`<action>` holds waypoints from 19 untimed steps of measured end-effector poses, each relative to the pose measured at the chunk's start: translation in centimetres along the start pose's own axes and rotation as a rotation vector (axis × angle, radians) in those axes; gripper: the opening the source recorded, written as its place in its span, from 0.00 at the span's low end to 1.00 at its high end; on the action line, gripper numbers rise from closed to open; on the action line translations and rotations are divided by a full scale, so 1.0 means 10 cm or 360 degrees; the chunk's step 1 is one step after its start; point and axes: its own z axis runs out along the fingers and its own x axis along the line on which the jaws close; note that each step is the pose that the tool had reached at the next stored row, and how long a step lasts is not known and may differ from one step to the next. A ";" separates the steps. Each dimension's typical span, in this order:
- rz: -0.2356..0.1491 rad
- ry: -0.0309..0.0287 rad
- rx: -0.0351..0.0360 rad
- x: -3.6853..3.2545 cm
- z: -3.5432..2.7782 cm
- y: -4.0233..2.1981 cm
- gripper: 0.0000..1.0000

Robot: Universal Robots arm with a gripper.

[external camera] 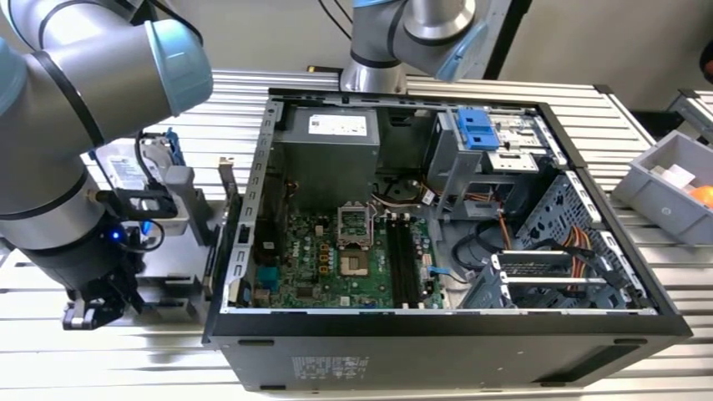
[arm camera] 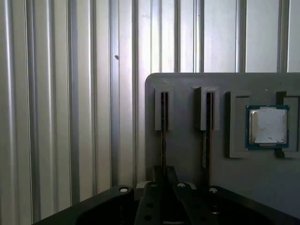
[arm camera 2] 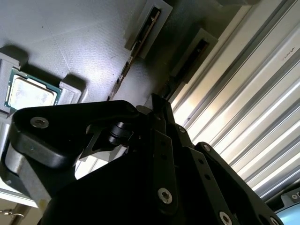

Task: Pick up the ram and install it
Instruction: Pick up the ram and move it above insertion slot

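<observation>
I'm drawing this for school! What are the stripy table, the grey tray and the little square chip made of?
The stripy table looks like bare metal, probably aluminium: silvery ribs with bright glints. The grey tray looks like matte plastic: dull, even grey, no shine. The square chip seems to have a pale metal lid on a green board rim.

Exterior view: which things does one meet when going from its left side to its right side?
The arm's wrist → motherboard in the open computer case → metal drive cage → gray bin.
</observation>
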 end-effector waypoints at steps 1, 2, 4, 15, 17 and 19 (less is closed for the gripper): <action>0.0000 0.00001 0.0000 0.001 0.000 0.000 0.00; 0.0000 0.00001 0.0000 0.001 0.000 0.000 0.00; 0.0000 0.00000 0.0000 0.001 -0.001 0.000 0.00; 0.0000 0.00000 0.0000 0.003 -0.063 0.001 0.00; 0.0000 0.00001 0.0000 0.003 -0.079 0.002 0.00; 0.0000 0.00001 0.0000 0.003 -0.095 0.002 0.00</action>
